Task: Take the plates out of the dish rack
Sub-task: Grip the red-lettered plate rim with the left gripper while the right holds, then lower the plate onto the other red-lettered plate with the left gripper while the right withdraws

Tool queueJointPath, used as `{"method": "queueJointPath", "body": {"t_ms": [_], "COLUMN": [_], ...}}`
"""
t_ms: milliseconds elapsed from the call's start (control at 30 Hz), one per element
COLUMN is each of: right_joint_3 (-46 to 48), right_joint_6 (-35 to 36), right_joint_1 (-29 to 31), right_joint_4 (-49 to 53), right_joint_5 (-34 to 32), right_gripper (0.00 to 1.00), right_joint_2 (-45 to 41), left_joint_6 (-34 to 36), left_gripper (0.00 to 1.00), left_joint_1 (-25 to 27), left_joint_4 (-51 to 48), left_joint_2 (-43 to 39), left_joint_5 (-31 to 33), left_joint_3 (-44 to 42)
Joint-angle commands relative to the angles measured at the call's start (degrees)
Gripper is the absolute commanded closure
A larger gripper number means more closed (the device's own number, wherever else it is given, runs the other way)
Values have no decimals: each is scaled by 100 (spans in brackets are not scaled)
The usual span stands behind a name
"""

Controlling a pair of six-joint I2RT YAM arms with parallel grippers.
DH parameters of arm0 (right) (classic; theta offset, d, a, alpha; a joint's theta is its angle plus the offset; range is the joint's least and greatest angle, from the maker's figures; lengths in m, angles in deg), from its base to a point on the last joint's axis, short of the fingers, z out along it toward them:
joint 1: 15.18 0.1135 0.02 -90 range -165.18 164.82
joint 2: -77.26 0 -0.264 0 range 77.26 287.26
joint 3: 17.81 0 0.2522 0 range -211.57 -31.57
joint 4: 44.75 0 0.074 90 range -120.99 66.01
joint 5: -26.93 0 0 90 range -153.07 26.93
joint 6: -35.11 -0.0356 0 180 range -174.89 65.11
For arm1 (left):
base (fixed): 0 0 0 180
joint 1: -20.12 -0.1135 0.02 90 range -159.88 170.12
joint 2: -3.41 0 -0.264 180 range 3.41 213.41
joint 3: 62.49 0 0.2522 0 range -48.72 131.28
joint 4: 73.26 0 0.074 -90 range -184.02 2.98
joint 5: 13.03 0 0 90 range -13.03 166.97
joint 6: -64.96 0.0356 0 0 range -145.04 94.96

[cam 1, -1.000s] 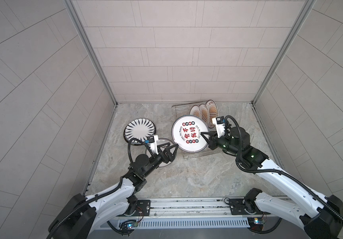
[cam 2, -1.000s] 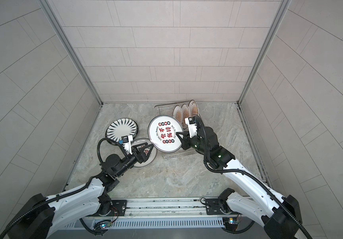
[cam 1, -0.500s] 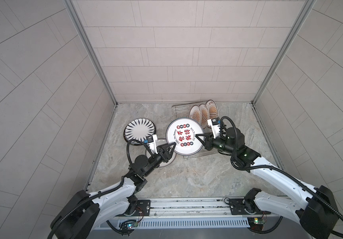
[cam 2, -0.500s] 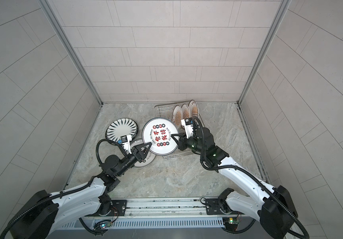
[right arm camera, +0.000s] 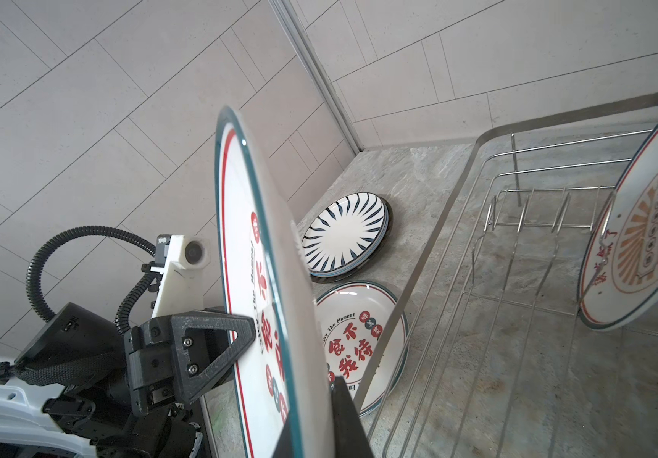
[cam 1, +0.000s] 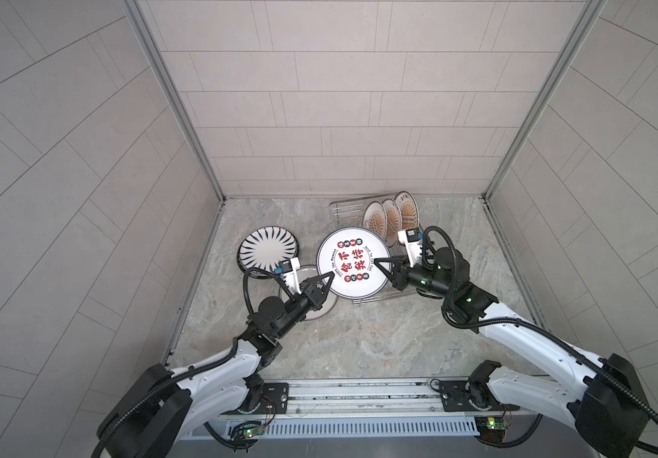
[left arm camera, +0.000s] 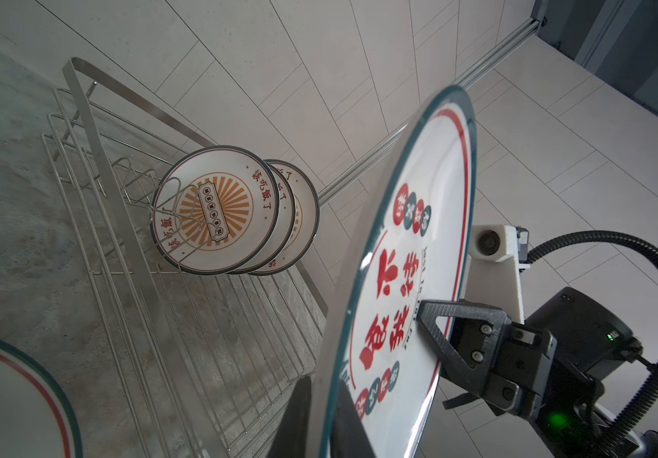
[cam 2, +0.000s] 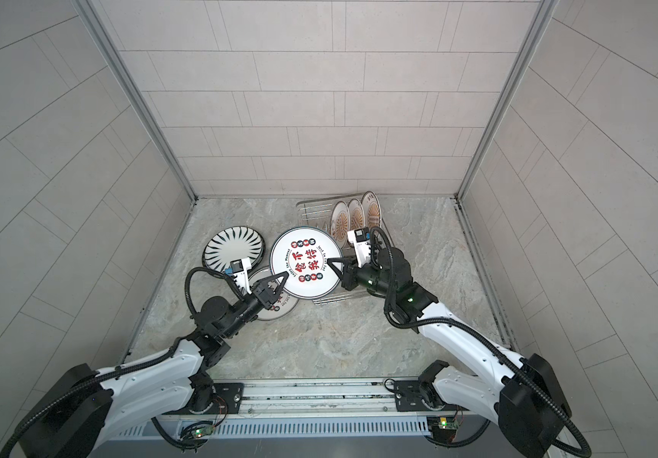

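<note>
I see the big plate with red and black characters (cam 1: 353, 263) lifted off the table, over the near end of the dish rack (cam 1: 343, 206). My right gripper (cam 1: 379, 262) is clamped on the plate's rim on the rack side. My left gripper (cam 1: 331, 276) is clamped on the opposite rim. With both hands pinching one plate, I judge this to be a handover, right to left.

Three sunburst plates (cam 1: 391, 216) stand upright at the rack's far end. A striped plate (cam 1: 268, 251) and a second character plate (right arm camera: 359, 341) lie flat on the table beside the rack, on my left arm's side.

Next, I think the right fingers should let go. Then the left arm can carry the plate away from the rack and lay it flat.
</note>
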Motion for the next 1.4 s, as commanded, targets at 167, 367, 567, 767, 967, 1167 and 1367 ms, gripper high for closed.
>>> {"method": "queueJointPath", "body": {"t_ms": [167,367,567,767,967,1167,1367], "right_joint_3": [70,130,202,335,594,424,131], "right_joint_6": [80,228,426,459,626,911,1102], "right_joint_1": [144,235,465,541,647,1098,1495], "right_joint_4": [-327,-248,169,442,443,386,374], "right_joint_5": [34,-8,-537,-1329,-1429,-1600,-1915], "right_gripper": [81,42,15,14,11,11,12], "right_joint_2": [177,63,-193,-586,-799,-543,-197], "left_joint_6": [-135,-370,-431,-380,-286,-324,-893], "left_gripper": [100,100,100,100,100,100,100], "left_joint_1": [58,56,57,20,-211,-338,-405], "left_joint_4": [318,763,642,419,-1135,-2741,-4433], "left_joint_2": [-80,123,30,-262,-1278,-2421,-3096], "left_joint_5": [-30,56,320,625,1205,1712,2261], "left_joint_3": [-57,-117,-167,-236,-131,5,235]}}
